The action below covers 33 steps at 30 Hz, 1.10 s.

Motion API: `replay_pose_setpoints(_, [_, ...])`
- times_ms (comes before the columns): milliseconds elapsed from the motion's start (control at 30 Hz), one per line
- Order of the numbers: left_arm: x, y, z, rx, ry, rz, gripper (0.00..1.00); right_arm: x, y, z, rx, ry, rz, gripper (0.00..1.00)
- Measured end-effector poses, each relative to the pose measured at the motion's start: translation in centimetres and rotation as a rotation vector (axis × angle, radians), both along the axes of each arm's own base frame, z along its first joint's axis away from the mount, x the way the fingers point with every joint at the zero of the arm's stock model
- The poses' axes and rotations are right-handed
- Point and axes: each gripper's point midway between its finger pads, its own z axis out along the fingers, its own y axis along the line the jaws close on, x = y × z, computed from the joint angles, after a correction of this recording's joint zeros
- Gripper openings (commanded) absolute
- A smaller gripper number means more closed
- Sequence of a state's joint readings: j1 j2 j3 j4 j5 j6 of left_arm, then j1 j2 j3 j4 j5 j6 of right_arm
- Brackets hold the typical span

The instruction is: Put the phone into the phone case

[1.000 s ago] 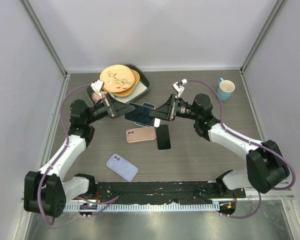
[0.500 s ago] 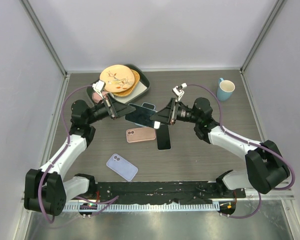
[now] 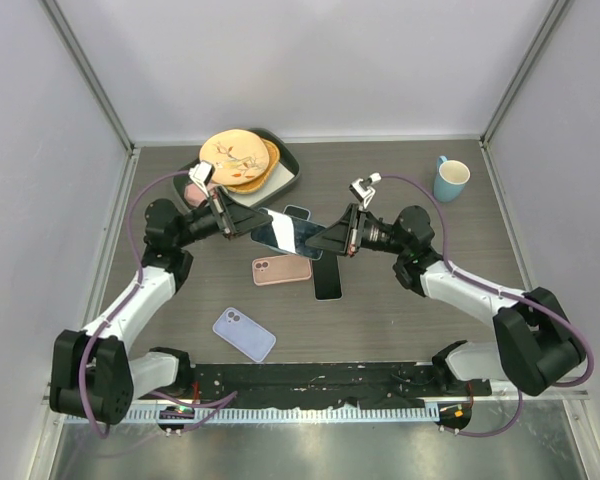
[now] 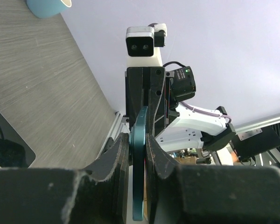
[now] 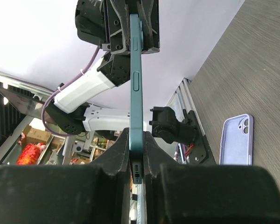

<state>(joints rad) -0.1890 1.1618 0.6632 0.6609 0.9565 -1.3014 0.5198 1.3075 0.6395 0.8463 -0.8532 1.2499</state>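
Note:
A teal-edged phone [image 3: 285, 232] hangs above the table's middle, held at both ends. My left gripper [image 3: 252, 222] is shut on its left end. In the left wrist view the teal edge [image 4: 140, 154] sits pinched between my fingers, at the left gripper [image 4: 139, 140]. My right gripper [image 3: 327, 239] is shut on the right end. In the right wrist view the phone [image 5: 134, 70] shows side buttons and a bottom port at the right gripper [image 5: 136, 144]. I cannot tell whether a case is on it. A dark teal-rimmed piece [image 3: 298, 211] lies just behind it.
On the table below lie a pink case or phone [image 3: 282, 269], a black phone [image 3: 327, 275] and a lavender case [image 3: 244, 334], which also shows in the right wrist view [image 5: 237, 140]. A tray with plates [image 3: 280, 180] sits at the back left. A blue cup [image 3: 450, 178] stands at the back right.
The left gripper stays shut on the phone, and the right gripper has just closed on it. The right gripper has shifted slightly right and down, and the phone has tilted so its glossy face now reflects light.

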Motion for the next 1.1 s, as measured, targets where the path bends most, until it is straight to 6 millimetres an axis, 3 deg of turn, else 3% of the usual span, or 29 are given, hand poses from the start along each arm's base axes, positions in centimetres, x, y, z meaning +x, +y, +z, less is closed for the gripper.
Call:
replay_pose_setpoints(33, [0.0, 0.0, -0.1, 0.001, 0.001, -0.002, 0.31, 0.0, 0.0, -0.1, 0.0, 0.003, 0.0, 0.01])
replay_pose_setpoints(67, [0.0, 0.0, -0.2, 0.004, 0.004, -0.004, 0.49, 0.0, 0.0, -0.2, -0.002, 0.005, -0.001, 0.01])
replay_pose_setpoints(167, [0.2, 0.0, -1.4, 0.049, 0.001, 0.004, 0.77, -0.2, -0.2, -0.8, -0.032, 0.01, -0.008, 0.01])
replay_pose_setpoints(267, [1.3, 0.6, -3.7, 0.168, 0.04, 0.079, 0.84, -0.1, -0.9, -2.1, -0.103, 0.018, -0.039, 0.01])
replay_pose_setpoints(333, [2.4, 1.6, -4.8, 0.275, 0.083, 0.171, 0.84, 0.1, -1.5, -3.1, -0.154, 0.019, -0.065, 0.01])
replay_pose_setpoints(500, [4.5, 6.4, -7.9, 0.62, 0.161, 0.408, 0.83, 2.3, -4.0, -5.7, -0.271, 0.047, -0.165, 0.01])
replay_pose_setpoints(700, [3.1, 10.0, -16.2, 0.935, 0.409, 0.411, 0.74, 4.3, -6.9, -8.2, -0.346, 0.105, -0.247, 0.01])
replay_pose_setpoints(800, [2.1, 10.6, -19.0, 1.021, 0.495, 0.369, 0.72, 4.8, -8.1, -9.2, -0.378, 0.127, -0.273, 0.01])
replay_pose_setpoints(1000, [1.6, 9.9, -21.8, 1.081, 0.549, 0.299, 0.66, 5.4, -9.4, -10.3, -0.404, 0.156, -0.297, 0.01])
replay_pose_setpoints(1100, [1.7, 9.2, -23.5, 1.114, 0.575, 0.252, 0.57, 5.4, -9.5, -10.8, -0.413, 0.168, -0.291, 0.01])
